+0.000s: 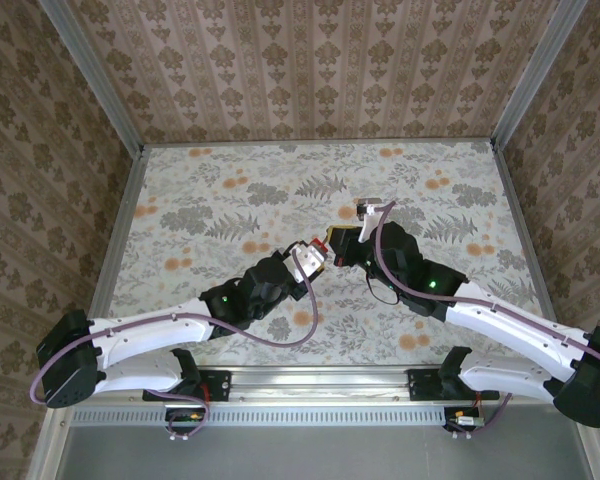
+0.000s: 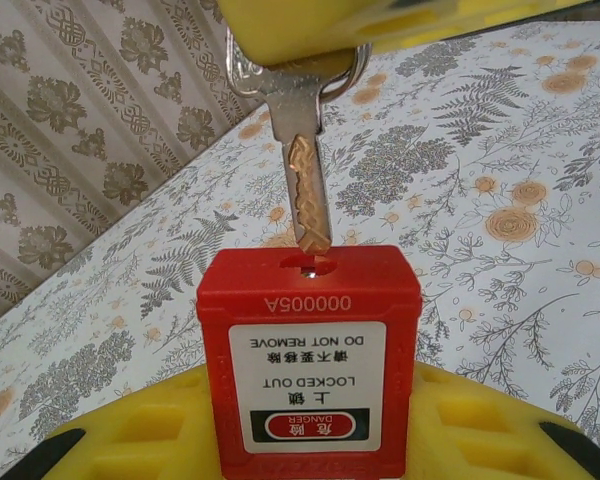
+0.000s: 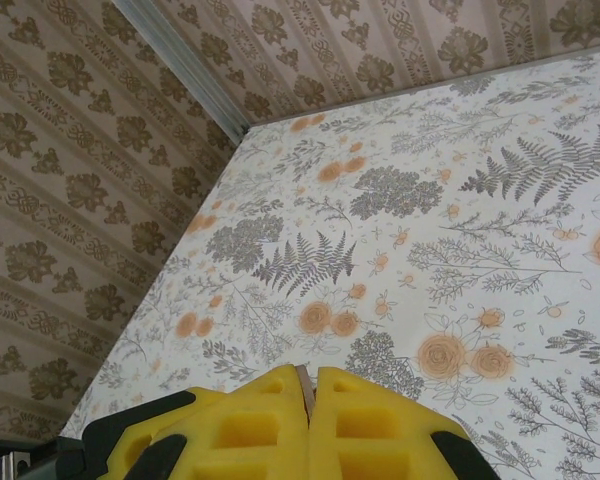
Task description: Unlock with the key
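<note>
My left gripper is shut on the red padlock, its yellow fingers on either side of the body. The keyhole end faces away from the wrist and the white "LOCKED OUT" label reads upside down. The key hangs blade-down from my right gripper's yellow fingers, which cover its head. Its tip is right at the keyhole slot; I cannot tell whether it has entered. In the right wrist view the right gripper is shut on a thin metal sliver of the key. From above, the left gripper and right gripper meet mid-table.
The floral tablecloth covers the table, with patterned walls on three sides and metal posts at the back corners. Both arms angle inward from the near edge, the right arm's cable looping beside it.
</note>
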You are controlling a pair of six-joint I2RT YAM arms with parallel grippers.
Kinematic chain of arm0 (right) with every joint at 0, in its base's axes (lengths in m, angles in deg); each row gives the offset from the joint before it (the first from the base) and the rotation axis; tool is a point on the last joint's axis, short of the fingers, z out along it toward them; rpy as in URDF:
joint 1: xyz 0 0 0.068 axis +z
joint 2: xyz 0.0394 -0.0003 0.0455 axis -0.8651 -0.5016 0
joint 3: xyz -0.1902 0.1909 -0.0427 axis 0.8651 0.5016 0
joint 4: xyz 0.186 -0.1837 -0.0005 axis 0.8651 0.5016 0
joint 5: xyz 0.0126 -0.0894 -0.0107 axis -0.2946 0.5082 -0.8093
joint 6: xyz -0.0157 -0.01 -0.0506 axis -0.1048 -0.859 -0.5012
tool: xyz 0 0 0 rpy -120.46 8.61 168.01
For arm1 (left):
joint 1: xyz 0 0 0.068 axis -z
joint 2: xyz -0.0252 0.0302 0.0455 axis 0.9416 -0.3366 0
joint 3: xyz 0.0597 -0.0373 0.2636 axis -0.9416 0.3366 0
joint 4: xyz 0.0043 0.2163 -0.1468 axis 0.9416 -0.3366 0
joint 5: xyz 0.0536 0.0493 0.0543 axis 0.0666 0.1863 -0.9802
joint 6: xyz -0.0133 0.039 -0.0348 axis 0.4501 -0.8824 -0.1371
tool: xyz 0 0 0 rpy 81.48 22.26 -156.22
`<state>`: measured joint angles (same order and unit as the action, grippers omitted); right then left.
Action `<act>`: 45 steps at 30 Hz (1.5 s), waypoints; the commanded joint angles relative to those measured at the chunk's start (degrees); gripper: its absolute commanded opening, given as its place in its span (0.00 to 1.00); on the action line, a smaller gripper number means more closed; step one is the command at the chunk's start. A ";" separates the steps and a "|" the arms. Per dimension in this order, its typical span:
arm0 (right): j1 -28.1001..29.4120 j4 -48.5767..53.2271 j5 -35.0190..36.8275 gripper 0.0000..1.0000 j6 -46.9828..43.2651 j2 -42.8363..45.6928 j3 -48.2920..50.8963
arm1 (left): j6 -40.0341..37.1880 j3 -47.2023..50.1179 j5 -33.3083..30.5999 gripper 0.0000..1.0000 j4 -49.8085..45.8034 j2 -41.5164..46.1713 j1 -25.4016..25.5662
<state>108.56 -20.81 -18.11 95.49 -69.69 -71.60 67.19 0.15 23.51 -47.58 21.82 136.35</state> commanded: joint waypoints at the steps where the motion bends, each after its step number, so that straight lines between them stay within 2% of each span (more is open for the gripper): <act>1: 0.38 0.08 -0.65 0.02 0.54 0.19 -0.90 | 0.05 -1.23 -0.38 0.35 3.83 0.50 0.35; 9: 0.41 -0.73 -1.34 0.03 1.81 0.16 -0.20 | 0.13 -1.24 -0.35 0.35 3.79 -0.18 0.34; 23: 0.40 1.65 2.40 0.03 -2.14 2.68 -1.17 | 0.36 -1.07 -0.08 0.34 3.45 -0.64 0.38; 33: 0.42 -1.16 -1.43 0.03 1.24 -0.15 0.37 | 0.18 -1.24 0.01 0.34 3.27 -0.11 0.34; 45: 0.38 -2.19 -1.45 0.02 2.15 -1.10 1.55 | 0.35 -1.07 -0.41 0.33 3.81 0.88 0.34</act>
<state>108.60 -21.93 -18.79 96.89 -70.09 -71.03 67.19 0.15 23.56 -47.23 21.31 136.35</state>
